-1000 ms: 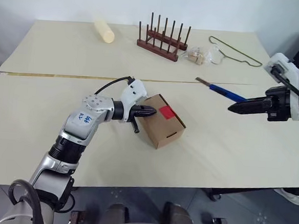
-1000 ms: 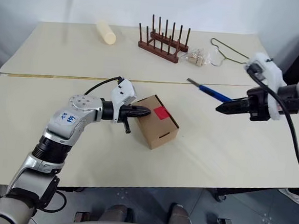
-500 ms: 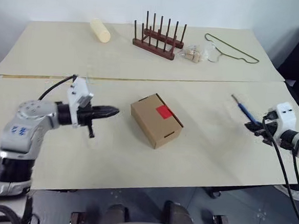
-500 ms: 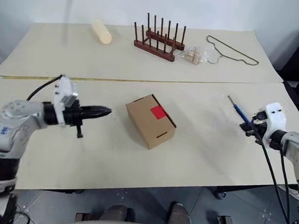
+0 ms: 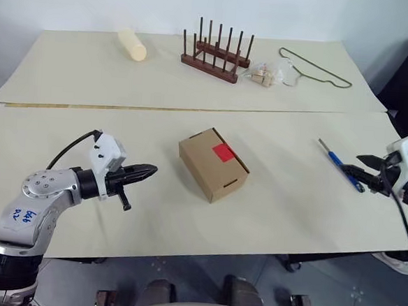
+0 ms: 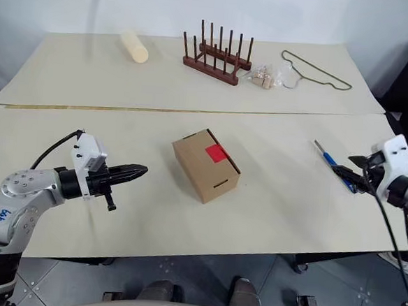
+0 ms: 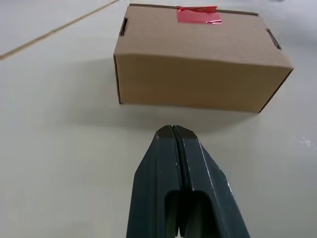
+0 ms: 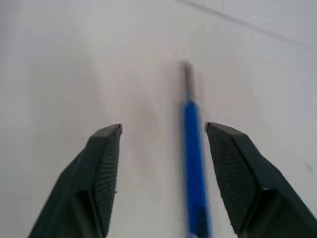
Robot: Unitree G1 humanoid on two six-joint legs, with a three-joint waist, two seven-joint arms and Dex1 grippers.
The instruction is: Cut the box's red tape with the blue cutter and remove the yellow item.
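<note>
The cardboard box (image 5: 213,165) sits near the middle of the front tabletop (image 5: 277,207), its flap lid down and the red tape (image 5: 223,152) square slit along the lid edge, on the top face toward the right. The left wrist view shows the tape along that edge at the box's far side.

The left arm reaches in from the front left corner, elbow bent, forearm roughly level and aimed right toward the box. The left hand (image 5: 147,170) is clenched, its two black fingers (image 7: 190,163) pressed together with nothing between them, and its tip stops short of the box's left side, clearly apart from it.

The right hand (image 5: 365,171) hovers low at the right edge of the tabletop, pointing left and slightly down. It is released, its fingers (image 8: 101,168) spread. The blue cutter (image 5: 344,166) lies flat on the tabletop near that right edge, its thin tip pointing toward the back; in the right wrist view it lies between the spread fingers, closer to one of them, and neither touches it.

At the back of the rear tabletop stand a wooden peg rack (image 5: 218,54), a pale cream cylinder (image 5: 132,45) to its left, a small clear bag (image 5: 264,75) and a wire hanger (image 5: 315,68) to its right.
</note>
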